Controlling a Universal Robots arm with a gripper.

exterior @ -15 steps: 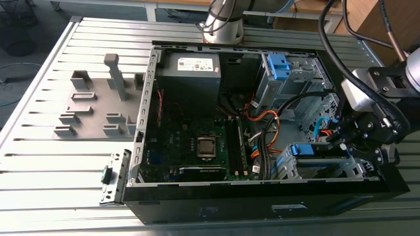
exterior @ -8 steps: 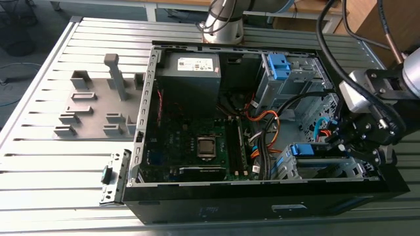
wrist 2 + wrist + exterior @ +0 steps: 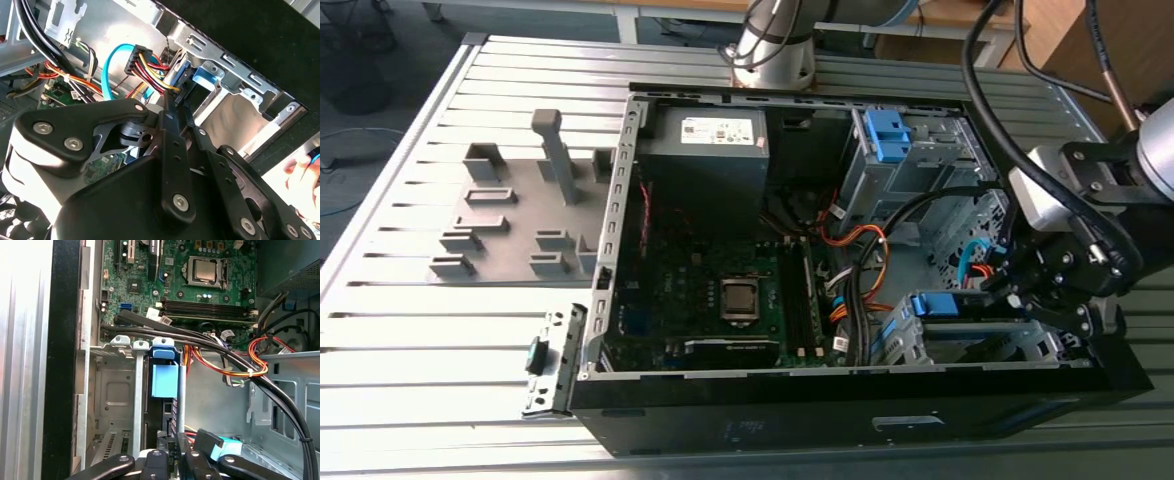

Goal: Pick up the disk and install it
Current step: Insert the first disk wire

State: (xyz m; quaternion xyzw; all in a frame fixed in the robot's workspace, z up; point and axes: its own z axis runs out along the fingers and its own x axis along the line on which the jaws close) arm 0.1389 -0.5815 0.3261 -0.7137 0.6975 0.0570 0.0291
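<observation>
The disk (image 3: 937, 304) sits on edge in the metal drive cage (image 3: 987, 345) at the near right corner of the open computer case. Its bright blue carrier tab (image 3: 164, 376) faces up in the first wrist view, with the dark drive body below it. My gripper (image 3: 1007, 290) hangs just beside the cage, on the exterior view's right. In the second wrist view its black fingers (image 3: 170, 125) run together to a point, nearly shut, at the black power connector (image 3: 176, 96) next to the blue carrier (image 3: 204, 75). They seem to pinch something.
Bundles of black, orange, yellow and red cables (image 3: 220, 347) run between the cage and the motherboard (image 3: 720, 290). A second blue clip (image 3: 887, 135) sits in the far bay. Grey fixture blocks (image 3: 507, 215) stand on the table. A person's hand (image 3: 302, 180) shows outside the case.
</observation>
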